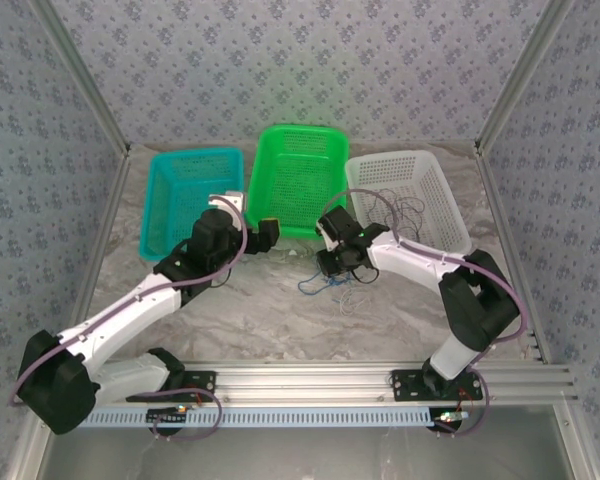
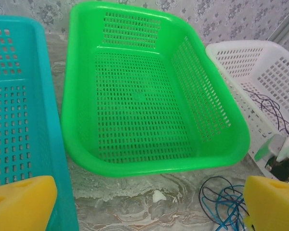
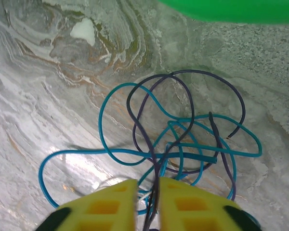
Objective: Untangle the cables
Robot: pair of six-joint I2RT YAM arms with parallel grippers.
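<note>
Seen from above, thin blue and dark cables [image 1: 332, 287] lie knotted mid-frame on the counter [image 1: 250, 310], just under the right end effector [image 1: 332, 268]. Left wrist: the left end effector [image 2: 149, 197] gapes wide, with the tangle at lower right. Right wrist: the right fingers [image 3: 106, 207] clamp dark strands at bottom centre, and the loops fan upward.

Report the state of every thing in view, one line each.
blue cable, lying on the table, tangled with the dark purple cable
dark purple cable, tangled, pinched between the right fingers
right gripper, shut on dark purple cable
left gripper, open, empty
green basket, upright, empty
teal basket, upright, empty as far as visible
white basket, upright, holding thin loose cables
</note>
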